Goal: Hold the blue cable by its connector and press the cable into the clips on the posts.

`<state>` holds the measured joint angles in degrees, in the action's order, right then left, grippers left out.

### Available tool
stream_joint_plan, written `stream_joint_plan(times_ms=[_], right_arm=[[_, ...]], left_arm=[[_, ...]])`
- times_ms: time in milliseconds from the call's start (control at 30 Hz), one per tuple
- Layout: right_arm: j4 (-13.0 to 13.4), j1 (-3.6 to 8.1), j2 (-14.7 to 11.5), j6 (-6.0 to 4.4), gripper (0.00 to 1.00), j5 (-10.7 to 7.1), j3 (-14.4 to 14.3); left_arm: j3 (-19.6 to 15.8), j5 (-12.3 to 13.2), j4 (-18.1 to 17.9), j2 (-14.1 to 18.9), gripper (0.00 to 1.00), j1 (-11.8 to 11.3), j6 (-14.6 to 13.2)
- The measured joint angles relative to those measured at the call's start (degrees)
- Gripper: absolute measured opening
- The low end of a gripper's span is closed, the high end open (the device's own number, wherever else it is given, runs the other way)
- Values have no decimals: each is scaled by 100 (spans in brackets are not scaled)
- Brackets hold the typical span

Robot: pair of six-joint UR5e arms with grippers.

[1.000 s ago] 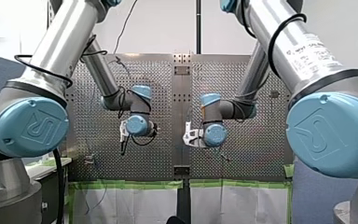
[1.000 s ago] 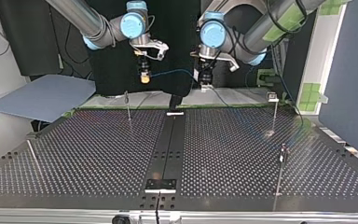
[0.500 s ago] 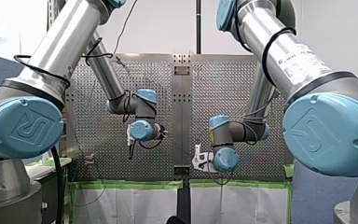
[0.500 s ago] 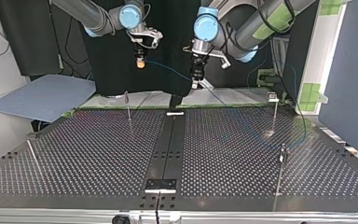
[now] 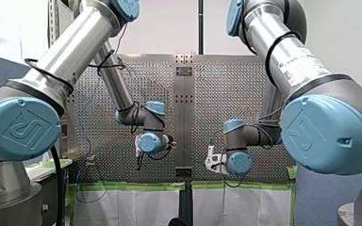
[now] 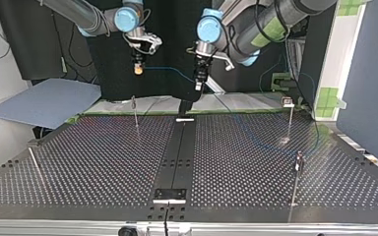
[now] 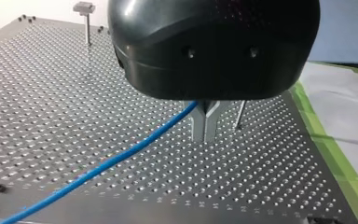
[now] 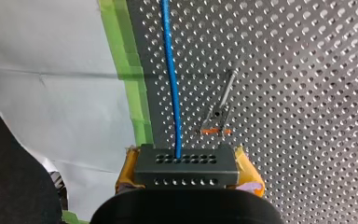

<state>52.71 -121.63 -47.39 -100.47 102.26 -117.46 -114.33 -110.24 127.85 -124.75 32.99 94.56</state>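
The blue cable [image 6: 170,72] hangs in the air between my two grippers, above the table's far edge in the top view. My right gripper [image 8: 187,171] has its yellow pads [image 8: 248,173] shut on the black connector [image 8: 186,161], and the cable [image 8: 171,74] leaves it straight ahead. My left gripper [image 7: 205,135] has its metal fingers shut on the cable [image 7: 121,156] further along. Beyond my left gripper [image 6: 198,84] the cable droops onto the table [image 6: 256,140]. A thin clip post [image 6: 135,111] stands below my right gripper [image 6: 138,69].
Other posts stand on the perforated table: one at the top view's far right [image 6: 289,117], one nearer on the right [image 6: 298,174], one leaning at the left [image 6: 34,164]. A black rail [image 6: 176,157] runs down the middle. Green tape [image 8: 133,88] edges the table.
Both grippers have carried the cable leftwards in the top view, the right one also higher in that picture. In the front view both wrists have dropped lower and shifted right.
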Motion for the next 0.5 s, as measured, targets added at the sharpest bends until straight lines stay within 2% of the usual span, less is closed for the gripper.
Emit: stream_joint_plan(times_ms=[167, 233, 500], right_arm=[[27, 279, -2, -9, 0, -278, -1], [48, 384, -1, -54, 0, -357, -1], [195, 710, 2, -175, 0, -441, 1]], left_arm=[[225, -17, 10, -240, 0, 113, 11], [327, -48, 10, -343, 0, 170, 34], [729, -146, 37, -769, 0, 317, 75]])
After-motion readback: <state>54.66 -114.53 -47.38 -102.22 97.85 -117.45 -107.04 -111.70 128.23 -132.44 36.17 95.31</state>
